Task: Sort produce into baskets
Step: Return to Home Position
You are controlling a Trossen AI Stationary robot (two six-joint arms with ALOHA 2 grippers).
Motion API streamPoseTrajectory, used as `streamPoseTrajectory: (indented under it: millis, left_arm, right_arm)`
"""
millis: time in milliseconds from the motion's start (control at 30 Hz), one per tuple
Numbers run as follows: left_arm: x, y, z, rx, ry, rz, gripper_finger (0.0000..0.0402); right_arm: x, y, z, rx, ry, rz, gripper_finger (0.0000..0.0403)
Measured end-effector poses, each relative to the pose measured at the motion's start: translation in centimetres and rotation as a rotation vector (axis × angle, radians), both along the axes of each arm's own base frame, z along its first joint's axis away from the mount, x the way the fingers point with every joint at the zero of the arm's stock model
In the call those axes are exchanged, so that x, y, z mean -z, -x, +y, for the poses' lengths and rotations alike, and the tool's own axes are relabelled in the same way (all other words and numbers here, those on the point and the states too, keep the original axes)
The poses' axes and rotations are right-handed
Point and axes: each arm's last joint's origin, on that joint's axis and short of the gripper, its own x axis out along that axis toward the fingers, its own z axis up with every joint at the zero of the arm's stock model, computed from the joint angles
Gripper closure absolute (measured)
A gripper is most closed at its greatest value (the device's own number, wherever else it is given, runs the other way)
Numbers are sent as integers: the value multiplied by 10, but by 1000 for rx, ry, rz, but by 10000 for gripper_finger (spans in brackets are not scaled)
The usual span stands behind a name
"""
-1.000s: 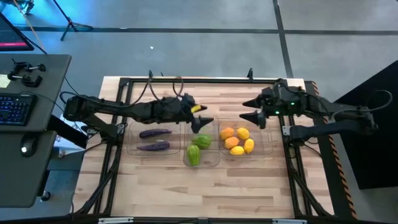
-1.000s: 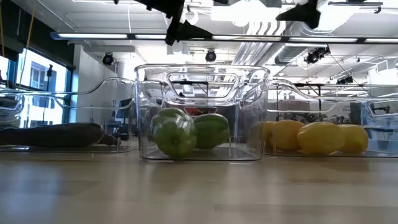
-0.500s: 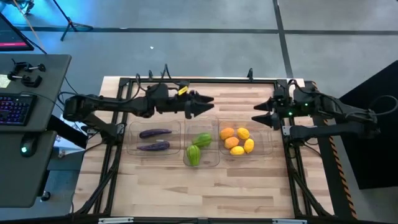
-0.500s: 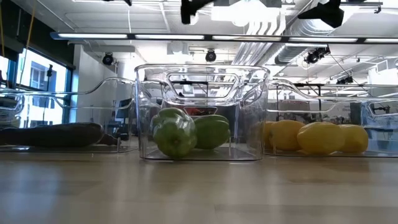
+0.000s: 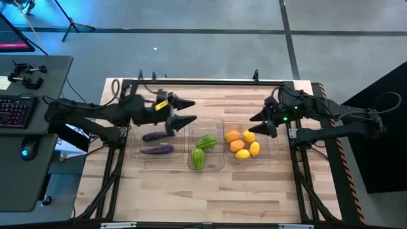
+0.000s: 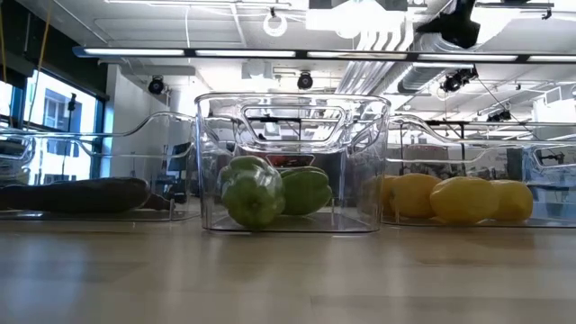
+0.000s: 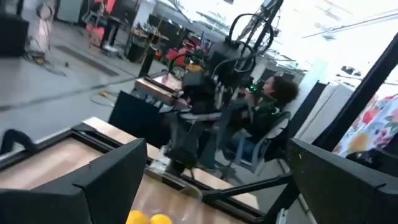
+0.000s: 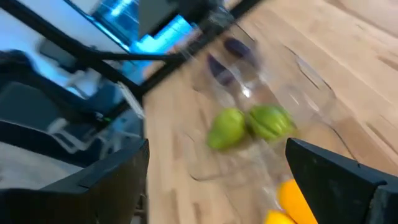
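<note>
Three clear bins stand in a row on the wooden table. The left bin point(image 5: 157, 144) holds two purple eggplants point(image 5: 158, 135). The middle bin point(image 5: 206, 152) holds two green lumpy pieces point(image 5: 205, 142), which also show in the low view point(image 6: 255, 193). The right bin point(image 5: 251, 143) holds lemons and orange fruits point(image 5: 241, 144). My left gripper point(image 5: 191, 112) is open and empty, above the gap between the left and middle bins, at their far side. My right gripper point(image 5: 257, 125) is open and empty above the right bin's far part.
A black frame point(image 5: 203, 83) runs round the table's edges. Bare wood lies in front of the bins point(image 5: 210, 191). A desk with a keyboard point(image 5: 16, 111) stands off the table's left. In the left wrist view a person point(image 7: 273, 102) sits behind the table.
My left gripper has risen from above the middle bin, out of the low view, and gone toward the table's left edge. It has stayed open. My right gripper has drawn a little toward the right edge and come back over the right bin. The produce has not moved.
</note>
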Motion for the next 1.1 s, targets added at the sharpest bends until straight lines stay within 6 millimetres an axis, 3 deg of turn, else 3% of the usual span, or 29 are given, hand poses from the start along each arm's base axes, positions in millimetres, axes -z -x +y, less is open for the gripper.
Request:
streamPoseTrajectory:
  millis: [167, 300, 467, 600, 700, 800, 1033, 1100]
  left_arm:
    - [31, 30, -6, 2, -2, -38, 30]
    - [62, 55, -5, 10, 10, -118, 31]
    - [106, 84, 1, -43, 58, -222, 51]
    - [138, 105, 4, -61, 94, -281, 86]
    - [159, 118, 6, -65, 121, -295, 127]
    - [176, 127, 8, -77, 129, -290, 186]
    - [177, 132, 9, -101, 31, -236, 371]
    - [175, 133, 9, -95, 7, -249, 391]
  right_arm:
    - [-11, 4, 3, -19, 1, -105, 48]
    - [-11, 9, 5, 2, -10, -89, 85]
    - [-3, 12, 8, 4, -7, -4, 179]
    - [-1, 13, 11, -6, -33, 18, 298]
    - [-4, 12, 11, -1, -47, -9, 384]
    - [-7, 11, 11, 7, -64, -35, 381]
    - [-5, 26, 16, -22, -97, 8, 397]
    - [-5, 36, 19, -24, -103, 19, 400]
